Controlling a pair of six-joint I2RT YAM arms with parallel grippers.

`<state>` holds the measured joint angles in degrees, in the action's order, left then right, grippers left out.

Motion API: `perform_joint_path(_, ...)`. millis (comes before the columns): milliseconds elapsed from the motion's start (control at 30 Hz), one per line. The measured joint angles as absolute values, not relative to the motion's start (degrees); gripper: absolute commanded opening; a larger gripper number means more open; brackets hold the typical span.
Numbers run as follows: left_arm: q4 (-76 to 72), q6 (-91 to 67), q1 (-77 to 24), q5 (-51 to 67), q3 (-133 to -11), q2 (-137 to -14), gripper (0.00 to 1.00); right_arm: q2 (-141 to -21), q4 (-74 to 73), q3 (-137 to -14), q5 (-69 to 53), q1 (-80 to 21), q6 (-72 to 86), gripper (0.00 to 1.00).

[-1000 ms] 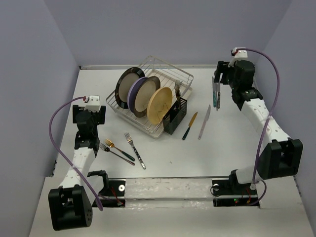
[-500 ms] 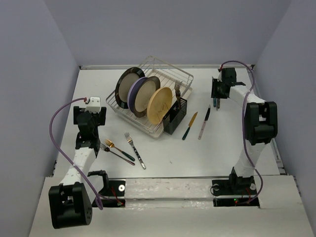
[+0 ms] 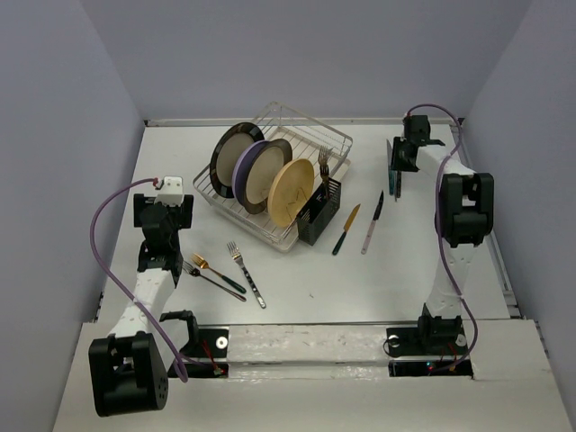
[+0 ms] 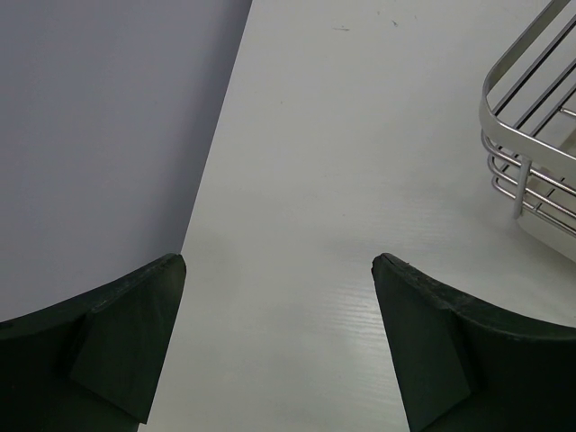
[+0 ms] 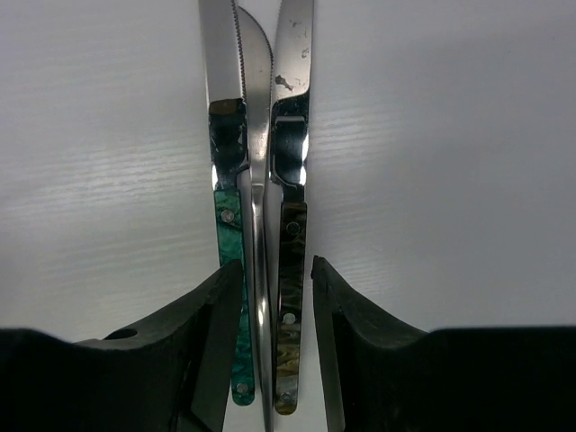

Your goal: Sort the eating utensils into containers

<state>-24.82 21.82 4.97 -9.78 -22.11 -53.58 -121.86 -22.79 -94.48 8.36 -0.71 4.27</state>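
A matte white table [image 3: 297, 288] is boxed in on three sides. A plain grey-lilac back wall [image 3: 306, 54] rises along the table's far edge, with a matching left wall [image 3: 54, 135] and right wall [image 3: 540, 135] along its sides. Soft, even light leaves only faint shadows on the table, and a pale ledge [image 3: 297, 405] runs below its near edge.

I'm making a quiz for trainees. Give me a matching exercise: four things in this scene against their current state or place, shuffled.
1 left pincer
2 right pincer
3 black holder
4 gold fork

A lying on the table
B open and empty
C part open over three knives
D against the wire rack, forks standing inside

Pairs: 1-B, 2-C, 3-D, 4-A
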Motion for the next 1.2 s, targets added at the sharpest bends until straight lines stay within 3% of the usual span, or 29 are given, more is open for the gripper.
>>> perform_joint_path(467,-25.1,21.82,4.97,-10.15,-22.11,-53.87,0.99,-126.89,-23.99,-97.17,8.64,0.1,3.92,0.31)
perform_joint_path(767,-25.1,21.82,4.97,-10.15,-22.11,-54.22,0.99,-126.96,-23.99,-97.32,7.77,0.47,2.63,0.36)
perform_joint_path(1200,-25.12,21.85,4.97,-10.37,-22.09,-54.22,0.99,-124.55,-25.28,-97.32,6.09,0.78,1.3,0.34)
